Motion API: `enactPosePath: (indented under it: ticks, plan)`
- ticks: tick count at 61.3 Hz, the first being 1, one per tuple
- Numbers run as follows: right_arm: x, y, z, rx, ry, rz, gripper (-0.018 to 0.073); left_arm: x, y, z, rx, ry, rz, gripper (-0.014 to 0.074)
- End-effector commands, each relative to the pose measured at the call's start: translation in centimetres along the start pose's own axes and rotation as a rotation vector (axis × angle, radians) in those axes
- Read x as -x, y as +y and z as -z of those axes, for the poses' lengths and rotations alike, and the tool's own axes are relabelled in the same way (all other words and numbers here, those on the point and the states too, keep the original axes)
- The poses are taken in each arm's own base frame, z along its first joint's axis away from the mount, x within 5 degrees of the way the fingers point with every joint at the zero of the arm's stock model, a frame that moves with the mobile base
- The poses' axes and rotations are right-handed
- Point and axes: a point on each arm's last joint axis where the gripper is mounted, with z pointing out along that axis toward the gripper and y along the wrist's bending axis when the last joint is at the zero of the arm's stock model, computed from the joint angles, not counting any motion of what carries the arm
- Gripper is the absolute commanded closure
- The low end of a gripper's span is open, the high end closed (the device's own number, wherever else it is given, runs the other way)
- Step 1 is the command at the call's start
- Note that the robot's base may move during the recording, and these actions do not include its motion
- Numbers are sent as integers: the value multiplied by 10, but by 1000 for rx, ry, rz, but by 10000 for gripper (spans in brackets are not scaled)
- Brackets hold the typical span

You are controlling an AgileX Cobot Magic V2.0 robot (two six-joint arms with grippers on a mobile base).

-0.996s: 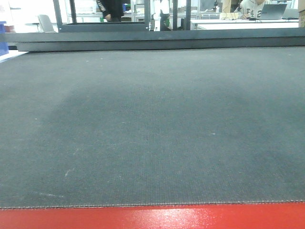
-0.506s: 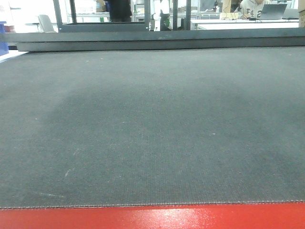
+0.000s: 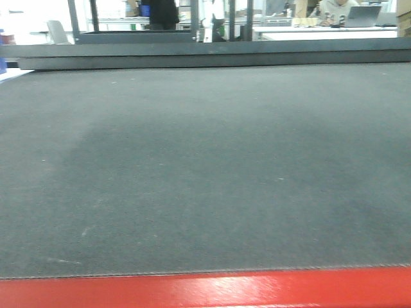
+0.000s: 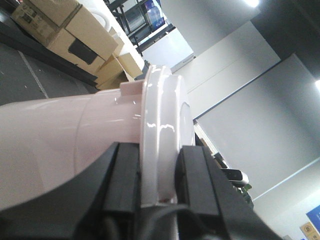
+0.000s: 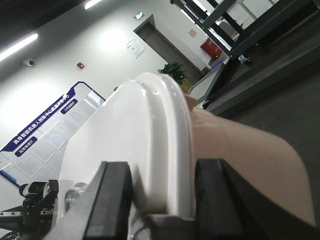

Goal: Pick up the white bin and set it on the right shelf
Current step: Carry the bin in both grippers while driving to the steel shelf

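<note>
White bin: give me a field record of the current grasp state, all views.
object: white bin, lid on
left gripper: jaws clamped across the lid rim
right gripper: jaws clamped across the lid rim
front view: only grey mat and red edge; bin not in view

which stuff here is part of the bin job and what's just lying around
Job: white bin; left jaws and right jaws, each shut on its lidded rim. A shelf is in view.
Lying about: cardboard boxes, laptop, potted plant, notice board.
</note>
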Motion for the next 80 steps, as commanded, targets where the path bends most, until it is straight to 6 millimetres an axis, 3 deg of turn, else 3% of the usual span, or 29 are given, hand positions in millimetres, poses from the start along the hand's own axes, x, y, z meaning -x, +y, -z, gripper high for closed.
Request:
enactPosePath:
  ticks: [1, 80]
  plan:
    - [-12, 55, 10, 386, 139, -18, 443, -17, -45, -1, -219, 157, -71, 722]
    - [-7, 50, 7, 331, 87, -26, 443, -17, -45, -1, -218, 158, -70, 722]
